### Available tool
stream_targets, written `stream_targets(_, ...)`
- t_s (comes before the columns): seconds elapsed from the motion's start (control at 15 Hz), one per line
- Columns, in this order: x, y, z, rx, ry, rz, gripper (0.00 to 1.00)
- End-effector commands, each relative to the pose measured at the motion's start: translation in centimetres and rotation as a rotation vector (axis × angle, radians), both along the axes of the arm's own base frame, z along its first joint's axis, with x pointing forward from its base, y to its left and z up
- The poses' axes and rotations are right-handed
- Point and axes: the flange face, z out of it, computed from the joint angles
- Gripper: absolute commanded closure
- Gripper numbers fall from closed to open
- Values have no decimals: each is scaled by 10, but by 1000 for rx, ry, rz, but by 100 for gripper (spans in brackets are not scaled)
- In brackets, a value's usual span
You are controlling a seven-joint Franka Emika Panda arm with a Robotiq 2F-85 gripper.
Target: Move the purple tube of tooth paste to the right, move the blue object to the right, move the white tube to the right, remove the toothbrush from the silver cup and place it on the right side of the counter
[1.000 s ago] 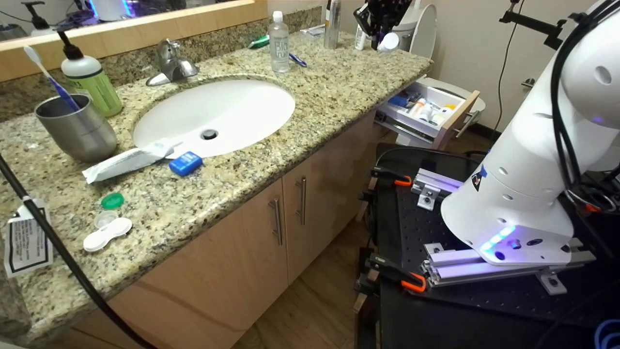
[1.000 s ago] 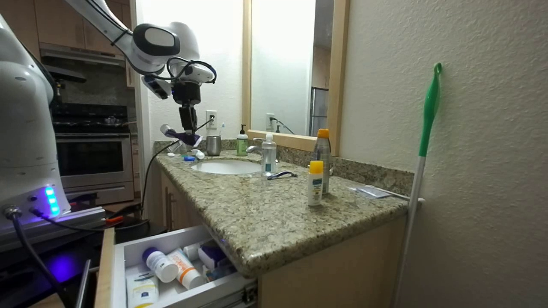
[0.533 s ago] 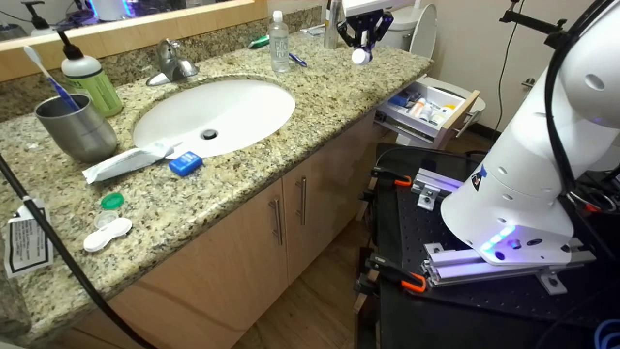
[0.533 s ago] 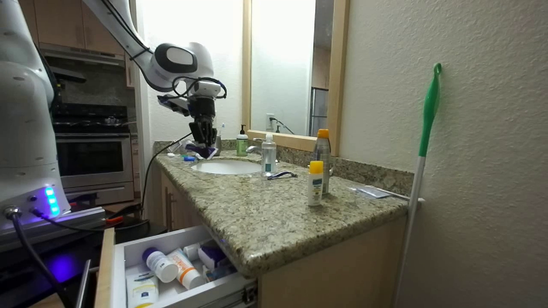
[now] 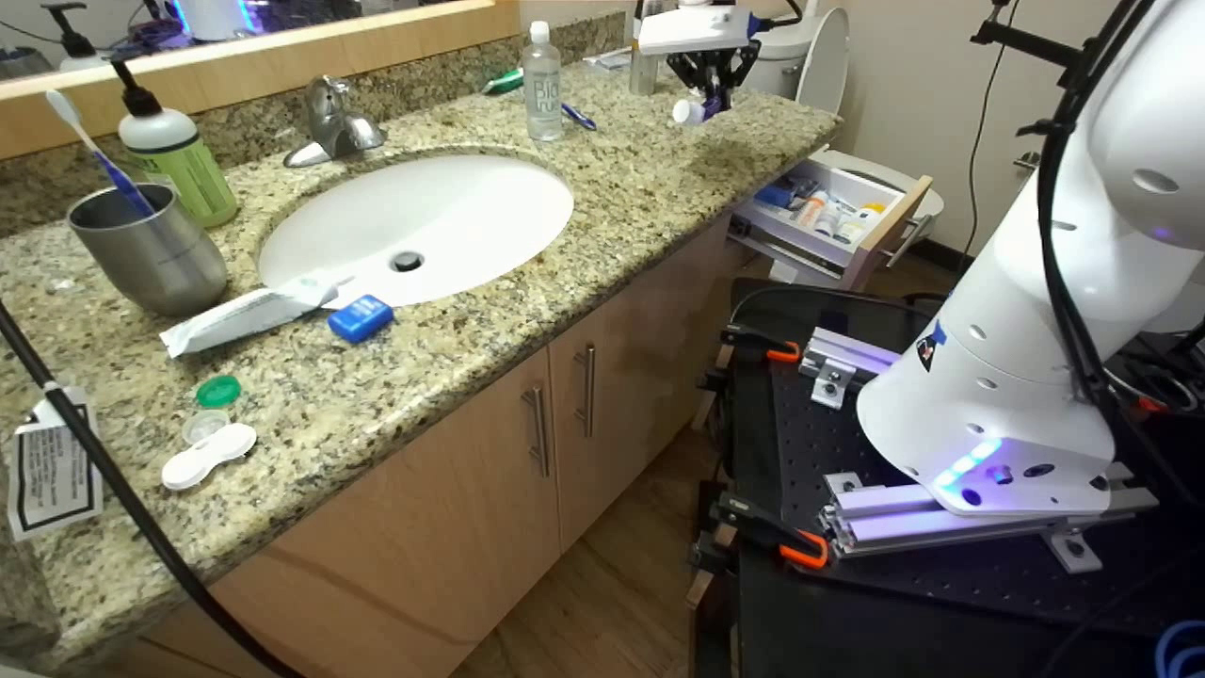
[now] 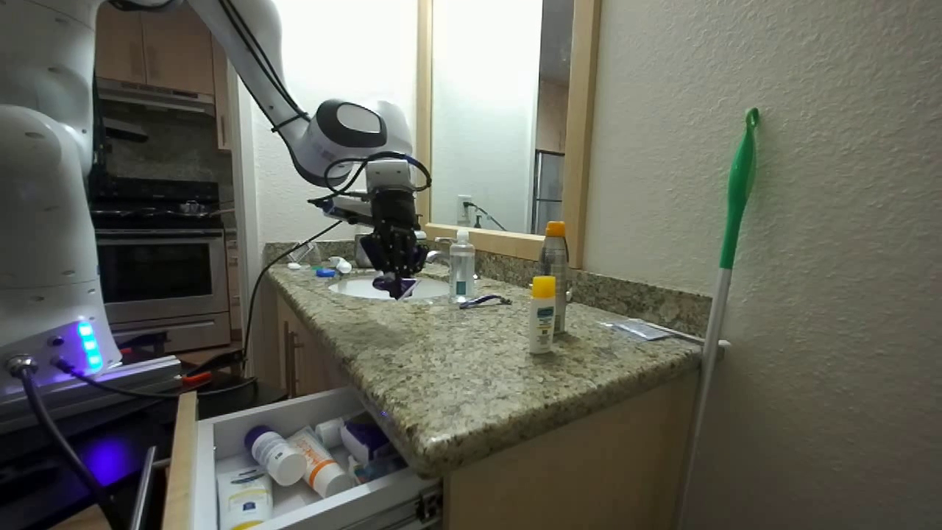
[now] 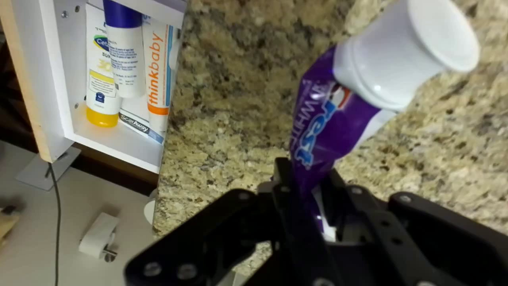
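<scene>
- The gripper [image 7: 308, 174] pinched the purple tube of tooth paste [image 7: 329, 123] between its fingers, the tube's white-capped end jutting out beyond them in the wrist view.
- In an exterior view, that purple tube hung over the counter [image 5: 640, 188] to the right of the sink [image 5: 471, 202], apart from the sink's rim.
- Just beside the sink's right end, a clear bottle [image 5: 543, 94] stood upright and a blue razor [image 5: 579, 118] lay close to it.
- Farther right of the sink, a spray can [image 6: 556, 258] and a yellow-capped bottle [image 6: 542, 316] stood upright, taking up part of that stretch.
- Below the counter and right of the sink, a drawer [image 5: 888, 235] stood pulled out, with toiletries [image 5: 828, 217] lying in it.
- Left of the sink, the white tube [image 5: 247, 315] lay flat, its tip reaching the rim; the blue object [image 5: 361, 318] lay just beside the sink's front edge, near that tip.
- The silver cup [image 5: 165, 254] stood upright left of the sink, the toothbrush [image 5: 120, 179] leaning in it, bristles up; a green soap bottle [image 5: 198, 174] stood just behind.
- In front and left of the sink lay a green cap [image 5: 218, 390] and a white oblong case [image 5: 209, 456]; a black cable [image 5: 118, 482] cut across that corner, partly hiding a printed packet [image 5: 56, 471].
- In an exterior view, the arm [image 6: 353, 140] reached before the sink, its gripper blocking part of the basin.
</scene>
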Motion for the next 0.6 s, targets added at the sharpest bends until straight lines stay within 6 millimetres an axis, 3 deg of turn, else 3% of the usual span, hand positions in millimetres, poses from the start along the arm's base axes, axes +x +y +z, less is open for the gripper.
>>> stream_targets(0.0, 5, -23, -12, -118, 14, -150, 95)
stream_targets(0.2, 10, -28, -29, -188, 49, -227, 95)
stream_targets(0.27, 12, -28, -36, -192, 60, -246, 65)
stream_targets(0.33, 14, -25, -45, -162, 65, -253, 54)
stream_targets(0.53, 20, -17, -60, -71, 69, -257, 33)
